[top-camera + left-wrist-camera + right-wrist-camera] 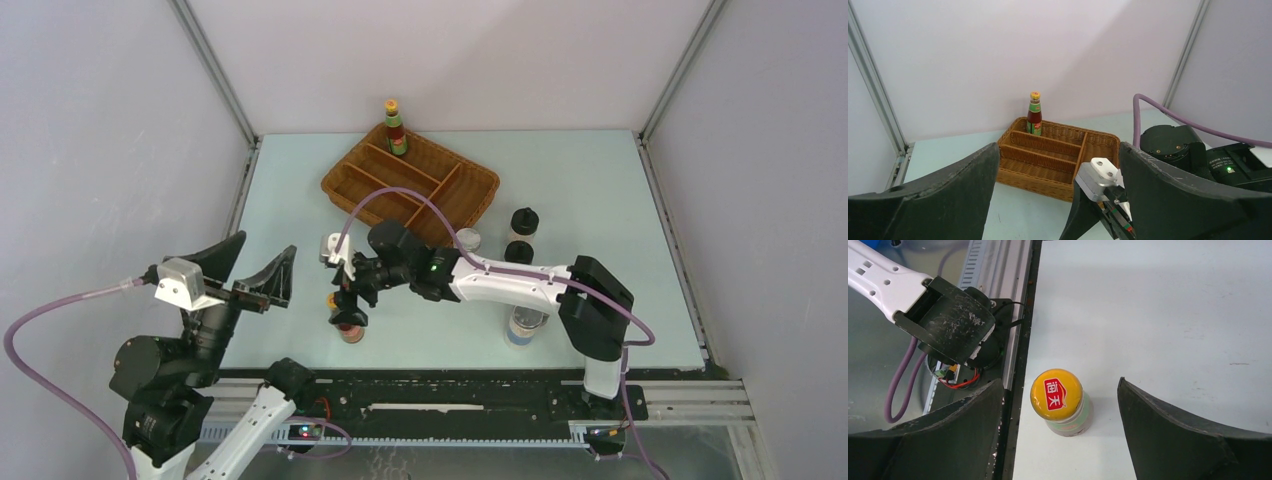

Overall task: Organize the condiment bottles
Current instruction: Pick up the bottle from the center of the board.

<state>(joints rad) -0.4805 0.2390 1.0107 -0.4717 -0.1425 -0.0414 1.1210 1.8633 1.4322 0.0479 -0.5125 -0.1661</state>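
Wicker tray (345, 180) sits at the far middle of the table (600, 200). One sauce bottle (397, 128) stands upright in its far compartment, the other compartments bare as far as we can see.

Yellow-capped bottle (1056, 394) stands upright near the table's near edge. Right claw (1059, 382) hangs over it, jaws wide, one on each side of the cap, neither touching. Nothing gripped yet.

Left claw (262, 250) is raised at the left, jaws wide, holding nothing.

Two shakers (524, 222) and a jar (467, 238) stand right of the tray. Another jar (524, 325) stands partly under the right arm. We see no vials.

We judge the step in hand to be picking up the yellow-capped bottle, with the task barely begun. Next move calls for lowering so the jaws bracket the neck or body, not the cap alone, then closing squarely. The bottle is slim, so an off-centre squeeze could tip it.
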